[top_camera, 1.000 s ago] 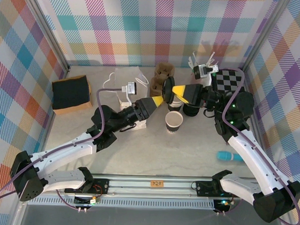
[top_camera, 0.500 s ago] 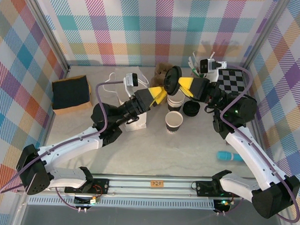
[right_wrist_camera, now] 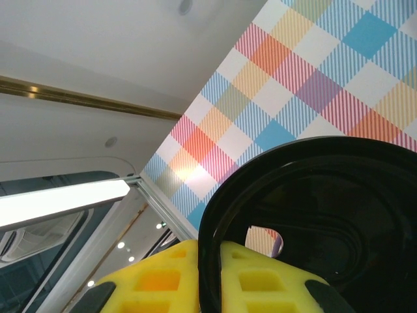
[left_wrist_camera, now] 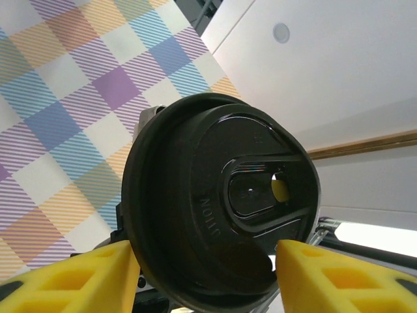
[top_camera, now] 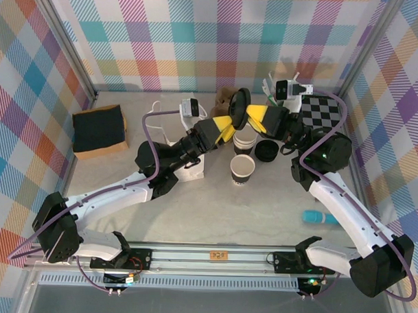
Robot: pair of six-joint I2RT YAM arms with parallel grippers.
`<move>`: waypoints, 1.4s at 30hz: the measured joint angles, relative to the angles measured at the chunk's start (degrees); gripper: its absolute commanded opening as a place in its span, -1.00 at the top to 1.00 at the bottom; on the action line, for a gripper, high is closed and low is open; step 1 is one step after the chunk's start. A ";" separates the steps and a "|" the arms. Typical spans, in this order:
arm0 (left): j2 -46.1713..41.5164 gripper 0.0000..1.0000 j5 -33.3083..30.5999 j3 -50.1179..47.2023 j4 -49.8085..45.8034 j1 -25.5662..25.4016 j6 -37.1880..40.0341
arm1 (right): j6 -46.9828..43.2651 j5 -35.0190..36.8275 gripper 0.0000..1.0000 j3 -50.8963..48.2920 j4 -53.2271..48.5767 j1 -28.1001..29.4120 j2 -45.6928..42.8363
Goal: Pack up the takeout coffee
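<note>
Progress: early. Cup (top_camera: 242,169) stands on the tabletop (top_camera: 262,199) uncovered, dark body, white rim; not lidded, not packed. Lid (top_camera: 239,105) is in the air, on edge, up behind the cup, over the stack (top_camera: 244,139) of lidless white cups that stands just behind the cup. Right end effector (top_camera: 254,117) is clamped on the lid's rim; the right wrist view has the rim pinched between both yellow pads. Left end effector (top_camera: 227,124) meets the lid from the opposite side. In the left wrist view its fingers flank the lid, but I cannot tell whether they press on it or stand just off. Reads as a hand-over or regrasp. Left to do, by my judgement: seat lid on cup, then load the cup into what looks like a white bag (top_camera: 192,171) just left of the cup. Both end effectors are up behind the cup, well apart from it.
</note>
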 measured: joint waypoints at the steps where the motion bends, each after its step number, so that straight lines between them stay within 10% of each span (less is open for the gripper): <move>1: 0.00 -0.07 -0.04 0.00 0.11 0.00 -0.07 | -0.02 0.00 0.71 -0.07 0.07 0.00 -0.15; 42: 0.46 0.50 -2.38 -0.07 3.13 0.02 -1.95 | -17.31 3.21 0.38 -5.07 -25.90 0.00 -13.33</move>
